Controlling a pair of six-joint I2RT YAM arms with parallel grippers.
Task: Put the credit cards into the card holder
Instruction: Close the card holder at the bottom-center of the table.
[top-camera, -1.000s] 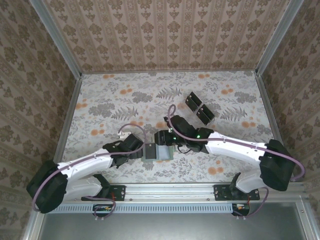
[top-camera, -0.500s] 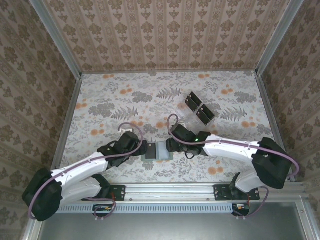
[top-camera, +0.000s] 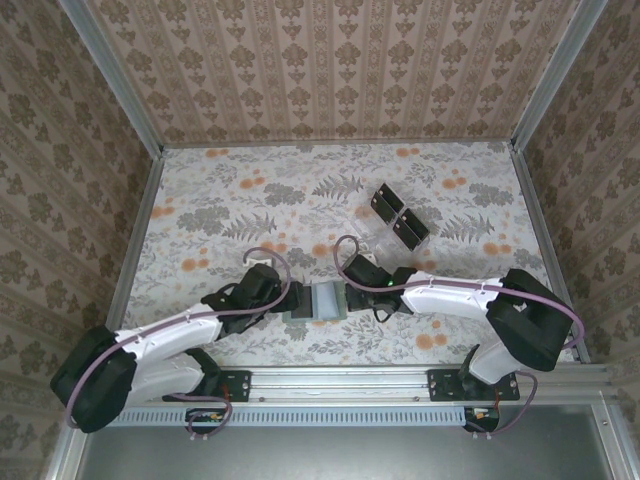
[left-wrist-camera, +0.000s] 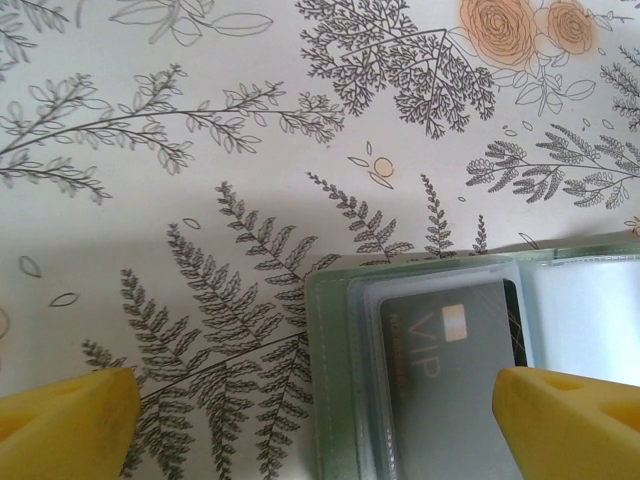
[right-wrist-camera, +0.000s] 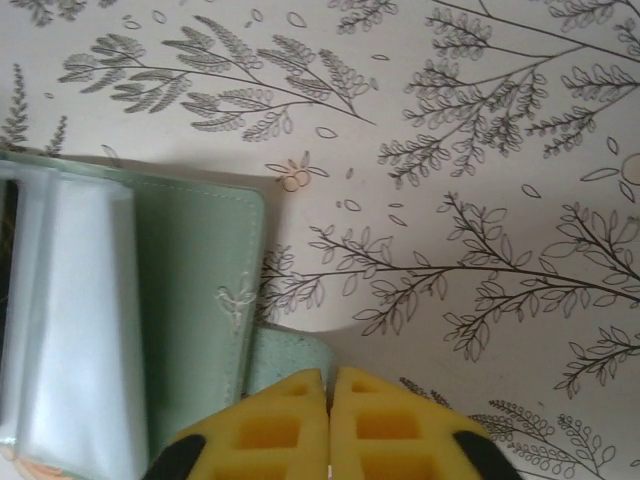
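Observation:
The card holder (top-camera: 322, 300) lies open on the table between my two grippers. In the left wrist view its green edge (left-wrist-camera: 335, 380) frames a clear sleeve with a grey VIP credit card (left-wrist-camera: 450, 380) inside. My left gripper (left-wrist-camera: 315, 425) is open, one finger on each side of that left half; it sits at the holder's left edge (top-camera: 290, 300). My right gripper (right-wrist-camera: 329, 378) is shut at the holder's right edge (right-wrist-camera: 190, 300), fingertips down on a pale tab (right-wrist-camera: 285, 362); I cannot tell if the tab is pinched. More black credit cards (top-camera: 386, 203) stand further back.
A clear plastic tray (top-camera: 400, 216) holds the black cards at the back right of the floral table. Patterned walls with metal rails close in the left, right and far sides. Both arm bases sit at the near edge.
My right gripper has closed from half open and settled at the holder's right edge. The left arm shifted slightly, still open at the left edge.

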